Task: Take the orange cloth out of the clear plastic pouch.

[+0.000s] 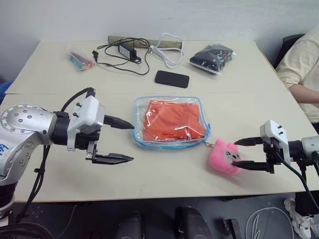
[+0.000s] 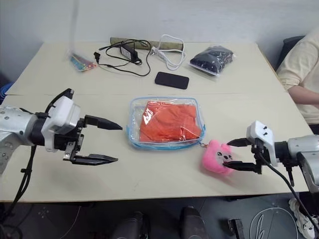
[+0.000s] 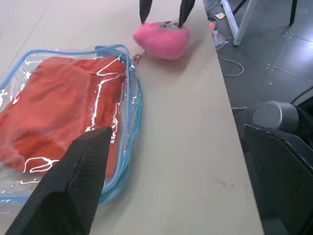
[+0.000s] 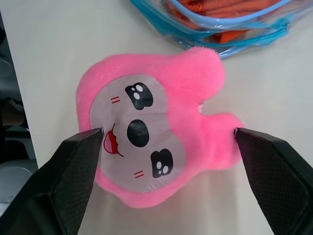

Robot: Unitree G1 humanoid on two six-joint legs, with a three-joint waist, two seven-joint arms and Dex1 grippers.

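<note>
Right wrist view shows the right gripper (image 4: 166, 147) spread wide, its black fingers (image 4: 73, 171) on either side of the pink plush toy (image 4: 156, 142) without pinching it. The left gripper (image 1: 122, 141) also stands open and empty, just beside the clear plastic pouch's (image 1: 170, 144) left end. The pouch lies flat mid-tabletop, long axis running left to right, with the orange cloth (image 1: 172, 120) inside. The toy sits at the pouch's near right corner.

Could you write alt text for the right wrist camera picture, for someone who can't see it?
A pink plush toy with a printed cartoon face lies on a pale table between the right gripper's two open black fingers. Beyond it lies the clear plastic pouch, the orange cloth inside.
</note>
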